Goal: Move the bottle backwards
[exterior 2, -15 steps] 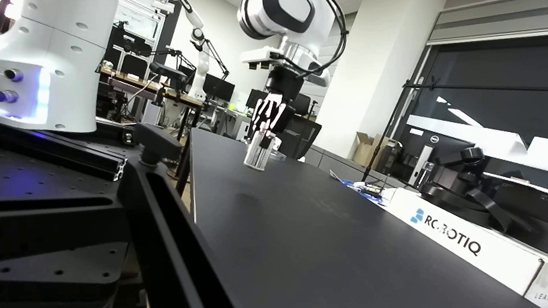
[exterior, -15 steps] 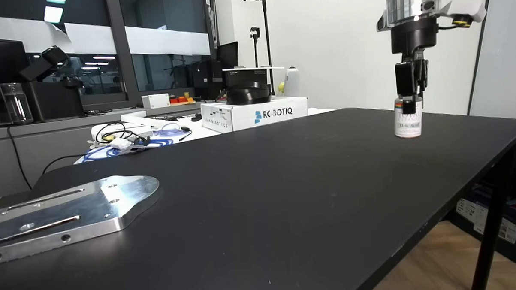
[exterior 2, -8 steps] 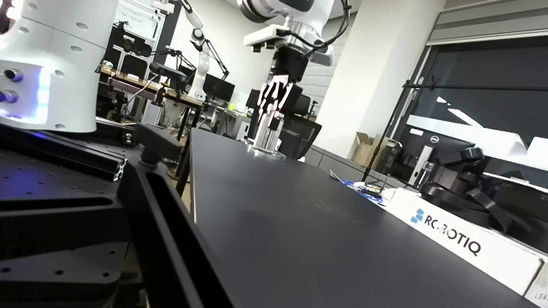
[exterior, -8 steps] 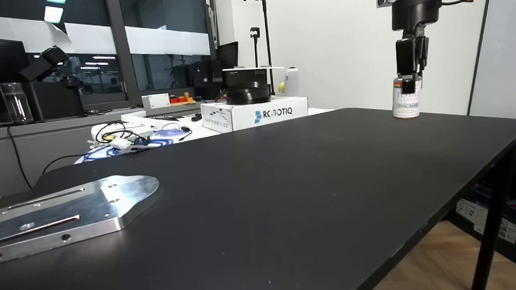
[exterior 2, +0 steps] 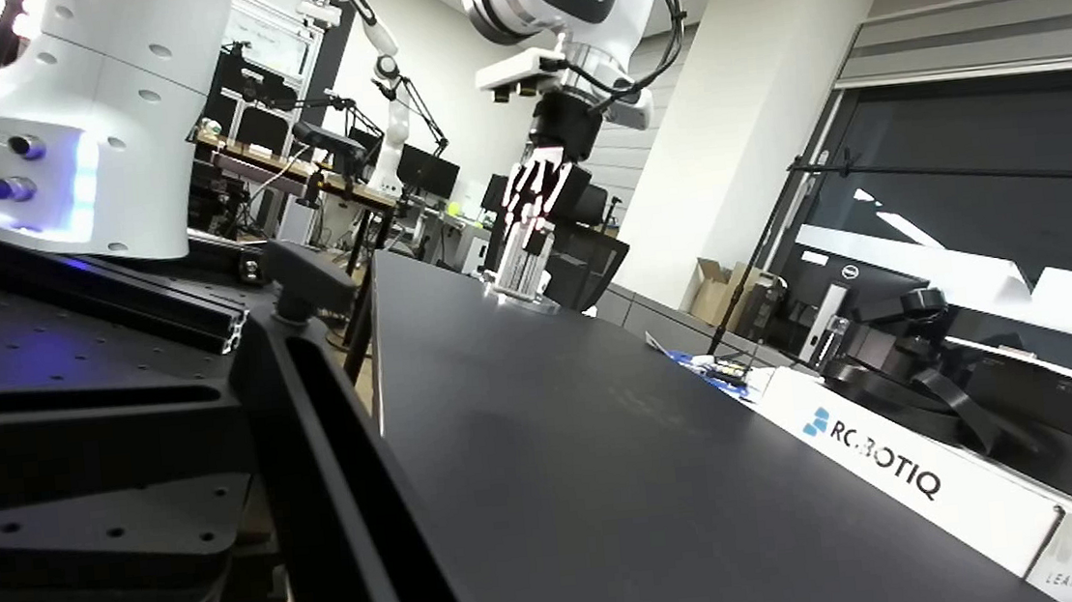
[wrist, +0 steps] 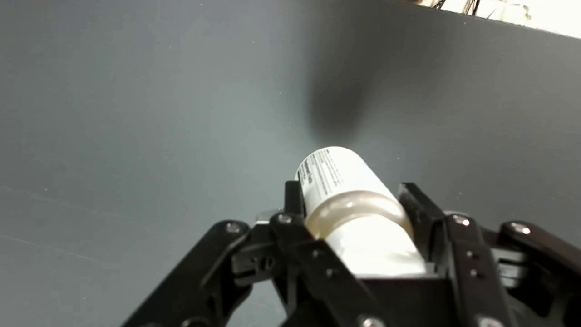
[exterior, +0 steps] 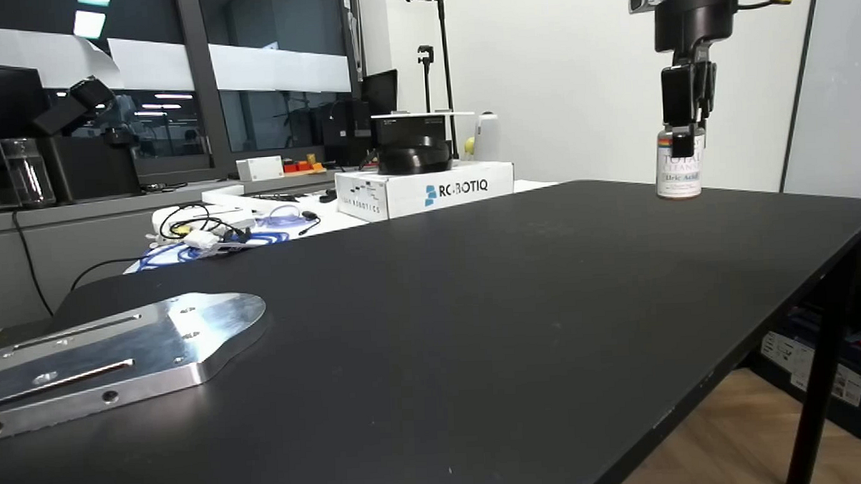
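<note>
The bottle is small and cylindrical with a white label, a small rainbow stripe and a thin reddish band at its base. It stands upright at the far right end of the table and looks held above its surface. It also shows in an exterior view, blurred by glare. My gripper is shut around its upper part. In the wrist view my gripper has one finger on each side of the bottle, which tilts across the view. The white cap sits between the fingers near the palm.
A metal plate lies on the black table at its near left. A white Robotiq box and cables lie beyond the table's long edge. The table's side edge runs along the right.
My gripper and the bottle in it moved upward together between one second and half a second ago. Since then both are almost still.
</note>
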`<action>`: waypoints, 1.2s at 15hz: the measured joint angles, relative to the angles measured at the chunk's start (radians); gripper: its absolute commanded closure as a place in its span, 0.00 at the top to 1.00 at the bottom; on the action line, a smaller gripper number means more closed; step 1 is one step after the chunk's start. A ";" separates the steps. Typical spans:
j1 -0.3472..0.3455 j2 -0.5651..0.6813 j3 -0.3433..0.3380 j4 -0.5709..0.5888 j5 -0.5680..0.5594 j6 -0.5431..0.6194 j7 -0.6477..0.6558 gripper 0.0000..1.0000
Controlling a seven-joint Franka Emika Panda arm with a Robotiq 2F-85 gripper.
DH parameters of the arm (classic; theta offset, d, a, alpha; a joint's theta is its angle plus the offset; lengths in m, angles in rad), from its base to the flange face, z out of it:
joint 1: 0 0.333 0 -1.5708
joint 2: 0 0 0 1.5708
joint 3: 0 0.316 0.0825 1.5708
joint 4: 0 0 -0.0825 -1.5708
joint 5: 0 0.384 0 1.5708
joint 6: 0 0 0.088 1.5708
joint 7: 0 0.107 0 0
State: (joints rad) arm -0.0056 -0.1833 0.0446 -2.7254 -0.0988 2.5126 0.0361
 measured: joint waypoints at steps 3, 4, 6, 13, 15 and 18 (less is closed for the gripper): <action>0.000 0.002 0.000 0.001 0.000 0.005 -0.003 0.31; 0.000 0.005 -0.001 0.005 0.000 0.010 -0.003 0.31; -0.001 0.014 -0.005 0.032 0.001 0.021 -0.005 0.31; -0.006 0.172 -0.033 0.290 0.044 0.042 -0.047 0.31; -0.001 0.256 -0.028 0.394 0.083 0.027 -0.073 0.31; 0.013 0.386 -0.006 0.557 0.107 -0.017 -0.089 0.31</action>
State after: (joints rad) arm 0.0076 0.2023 0.0384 -2.1684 0.0087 2.4961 -0.0534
